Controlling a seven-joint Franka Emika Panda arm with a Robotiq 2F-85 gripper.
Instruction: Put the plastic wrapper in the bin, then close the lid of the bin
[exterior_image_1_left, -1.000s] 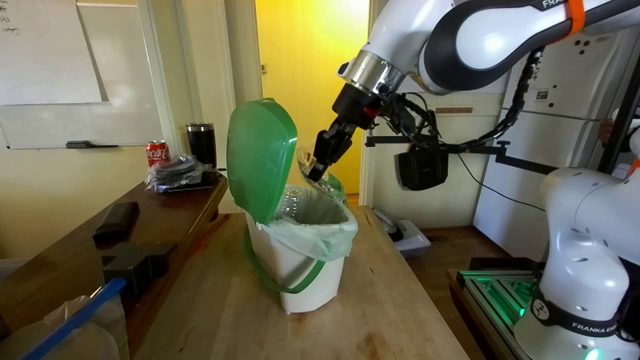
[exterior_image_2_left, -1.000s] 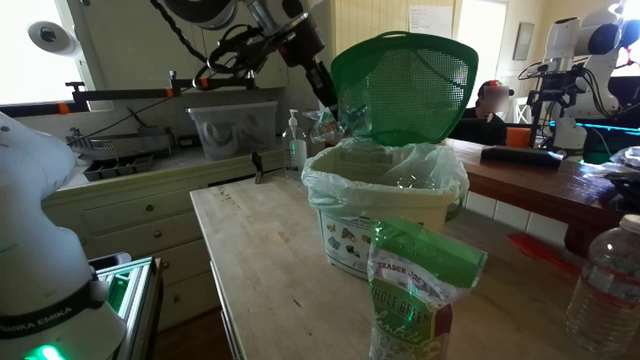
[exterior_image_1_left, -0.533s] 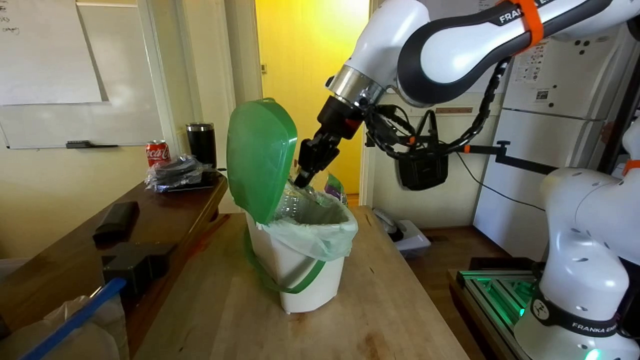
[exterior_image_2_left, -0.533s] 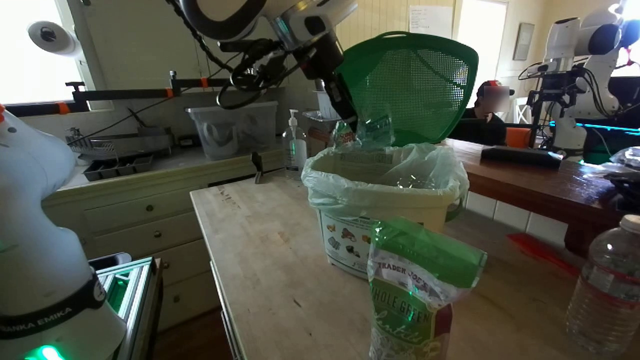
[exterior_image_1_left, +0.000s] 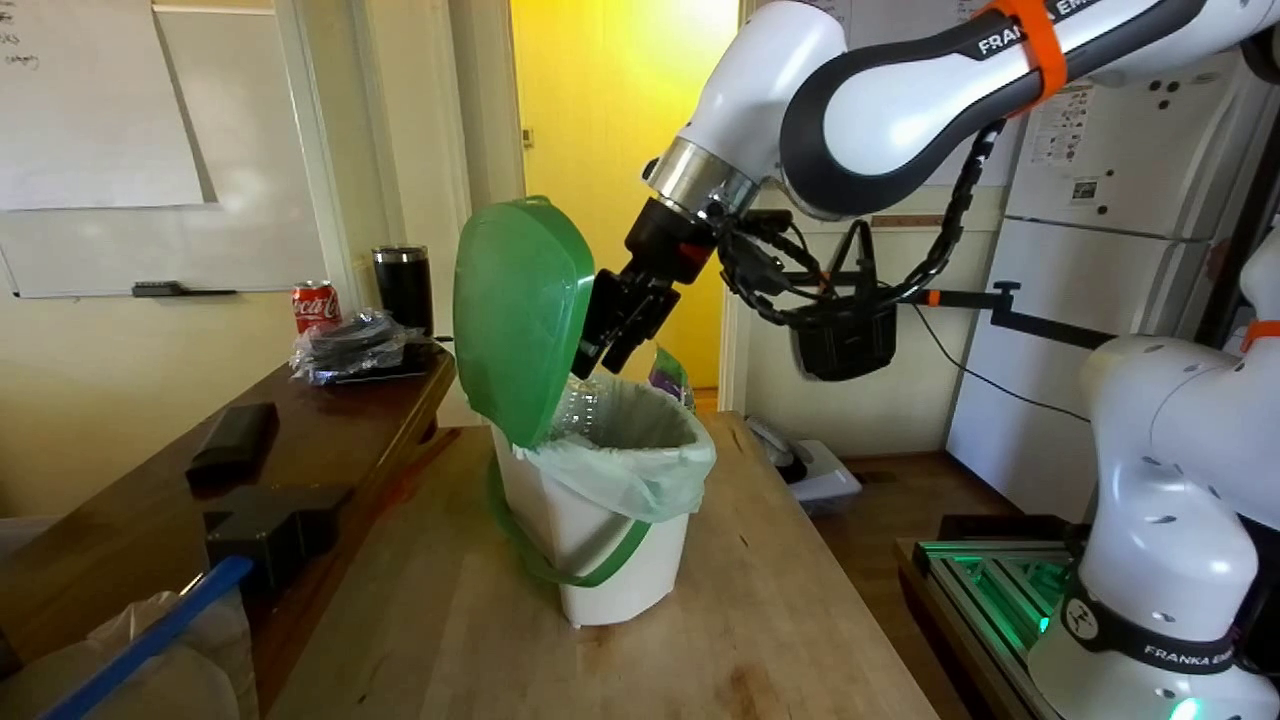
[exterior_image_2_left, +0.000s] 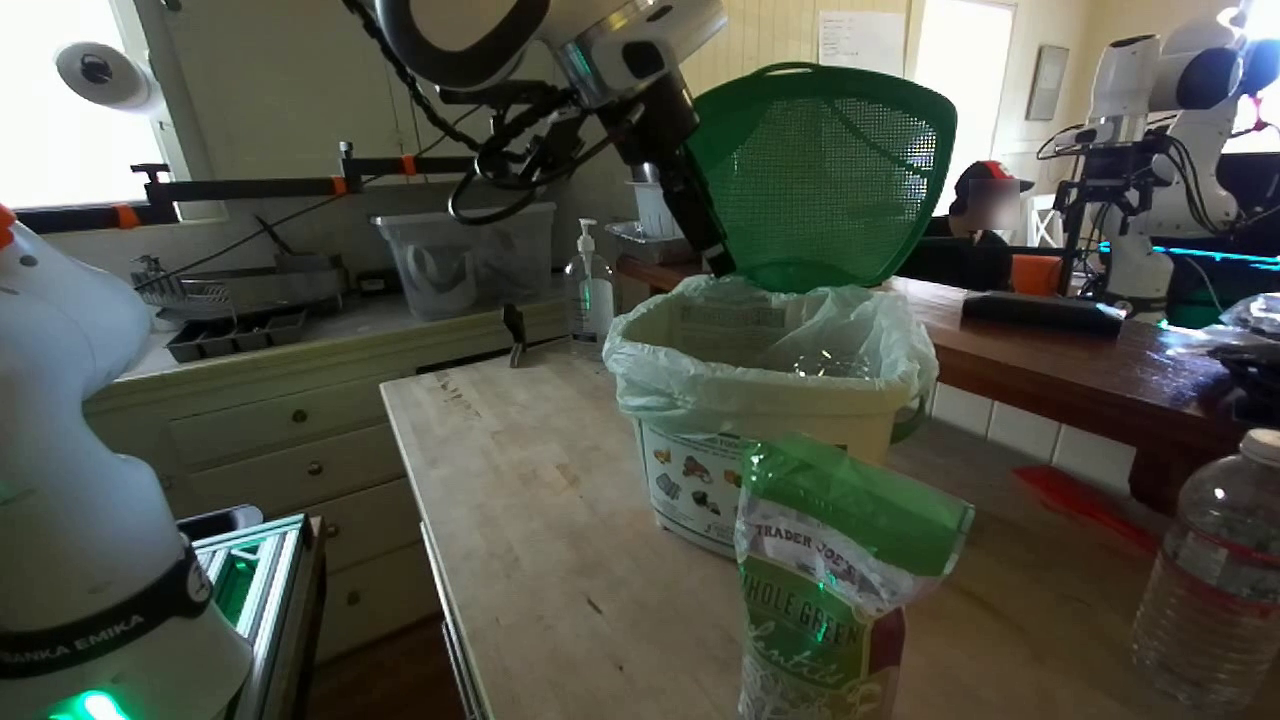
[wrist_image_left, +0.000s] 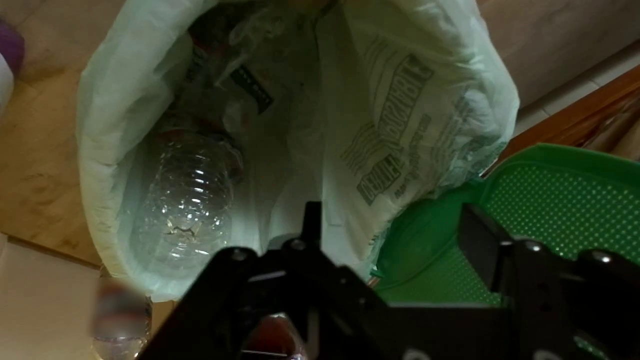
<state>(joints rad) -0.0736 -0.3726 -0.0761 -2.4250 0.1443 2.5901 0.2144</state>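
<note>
The white bin (exterior_image_1_left: 575, 540) is parked mid-frame on the wooden tabletop (exterior_image_1_left: 800, 640) and is lined with a pale green bag (wrist_image_left: 440, 100), folded over the rim and printed with blocky lettering. In the wrist view a clear ribbed plastic bottle (wrist_image_left: 187, 200) is tucked into the left side of it. Toward the upper left of the opening it's pretty murky and some bits can't be made out, but a crumpled see-through wrapper (wrist_image_left: 252, 90) with a little dark printed strip can be spotted down in the bin there.

In an exterior view a storage tub (exterior_image_2_left: 515, 265) is parked on the counter (exterior_image_2_left: 350, 342) in the upper left, with some pale curved thing (exterior_image_2_left: 445, 285) stashed inside. A green Trader Joe's bag (exterior_image_2_left: 830, 590) is stood at bottom centre of that frame, and a water bottle (exterior_image_2_left: 1210, 590) is seen at lower right.

Looks-wise, the bin's side is covered with small coloured pictures there. The glossy green lid (exterior_image_1_left: 520, 320) is flipped up, roughly upright, its inner face kinda mesh-patterned. The gripper (wrist_image_left: 390, 225) is held over the rim near the lid, fingers clearly spread apart; whether the lid is touched can't be told.
</note>
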